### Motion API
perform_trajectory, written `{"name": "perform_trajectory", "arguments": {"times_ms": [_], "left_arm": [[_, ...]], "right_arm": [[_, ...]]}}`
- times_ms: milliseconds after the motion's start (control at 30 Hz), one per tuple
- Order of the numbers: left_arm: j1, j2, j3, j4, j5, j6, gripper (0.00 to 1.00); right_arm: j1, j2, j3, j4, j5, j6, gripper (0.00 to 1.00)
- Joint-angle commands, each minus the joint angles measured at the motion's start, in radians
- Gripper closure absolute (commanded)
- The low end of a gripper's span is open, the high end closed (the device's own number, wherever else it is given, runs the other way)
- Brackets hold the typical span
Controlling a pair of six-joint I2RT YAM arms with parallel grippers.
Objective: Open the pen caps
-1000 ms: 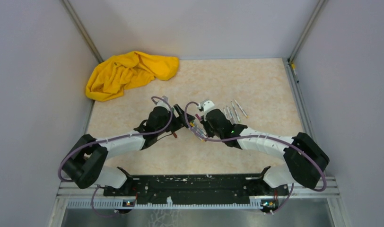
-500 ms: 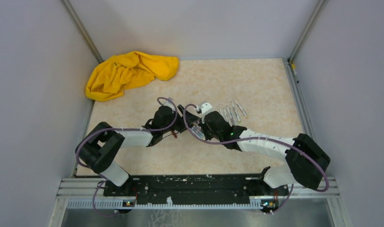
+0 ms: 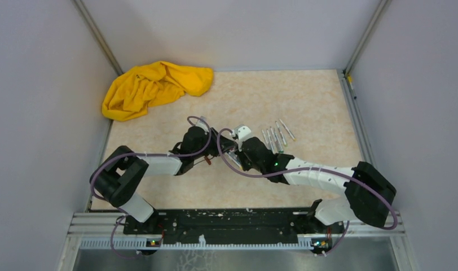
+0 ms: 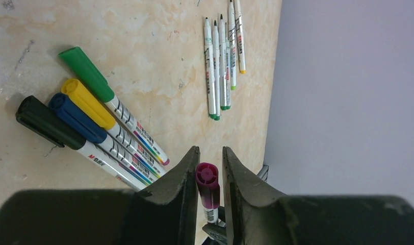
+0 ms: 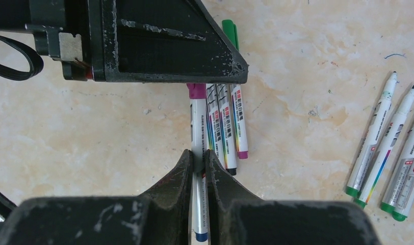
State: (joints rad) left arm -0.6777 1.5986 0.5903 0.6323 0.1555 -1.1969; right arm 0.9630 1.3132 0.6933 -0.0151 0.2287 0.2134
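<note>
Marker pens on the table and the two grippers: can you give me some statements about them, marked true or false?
1. The right gripper clamps the white barrel of a magenta-capped marker pen. True.
2. That pen's magenta plastic cap is off. False: it is on, between the fingers of the left gripper.
3. Four capped marker pens lie side by side. True.
4. The crumpled yellow cloth covers the uncapped marker pens. False: it lies apart, in the far left corner.

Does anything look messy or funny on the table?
Only the yellow cloth, crumpled in the far left corner rather than folded. The table has a few small ink marks. The uncapped pens and capped pens lie in tidy rows; nothing looks broken or spilled.
</note>
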Motion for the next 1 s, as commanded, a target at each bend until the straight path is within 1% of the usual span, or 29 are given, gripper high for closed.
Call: {"name": "perform_trajectory", "arguments": {"times_ms": [0, 100, 133, 200, 233, 333, 467, 567, 767, 967], "left_arm": [[0.006, -0.055, -0.038, 0.05, 0.013, -0.01, 0.75], [0.005, -0.099, -0.073, 0.047, 0.005, -0.014, 0.81], [0.006, -0.118, -0.085, 0.047, 0.003, -0.014, 0.86], [0.006, -0.159, -0.113, 0.044, -0.002, -0.01, 0.99], [0.006, -0.18, -0.128, 0.042, -0.002, -0.008, 1.0], [0.006, -0.256, -0.179, 0.058, 0.01, 0.003, 1.0], [0.006, -0.336, -0.236, 0.089, 0.035, 0.013, 1.0], [0.004, -0.382, -0.26, 0.108, 0.059, 0.031, 1.0], [0.003, -0.44, -0.312, 0.172, 0.11, 0.03, 1.0], [-0.009, -0.457, -0.351, 0.238, 0.13, 0.023, 1.0]], "right_arm": [[0.035, -0.043, 0.012, 0.02, 0.048, 0.027, 1.0], [0.065, -0.053, 0.015, 0.017, 0.082, 0.04, 1.0], [0.075, -0.057, 0.017, 0.017, 0.092, 0.046, 1.0], [0.095, -0.061, 0.019, -0.009, 0.099, 0.062, 1.0], [0.105, -0.064, 0.019, -0.011, 0.107, 0.071, 1.0], [0.157, -0.072, 0.016, -0.006, 0.146, 0.093, 1.0], [0.227, -0.102, 0.019, -0.013, 0.183, 0.121, 0.84], [0.255, -0.146, 0.02, -0.04, 0.198, 0.147, 0.79], [0.272, -0.258, -0.037, -0.014, 0.156, 0.193, 0.76], [0.281, -0.305, -0.085, 0.006, 0.115, 0.211, 0.75]]}}
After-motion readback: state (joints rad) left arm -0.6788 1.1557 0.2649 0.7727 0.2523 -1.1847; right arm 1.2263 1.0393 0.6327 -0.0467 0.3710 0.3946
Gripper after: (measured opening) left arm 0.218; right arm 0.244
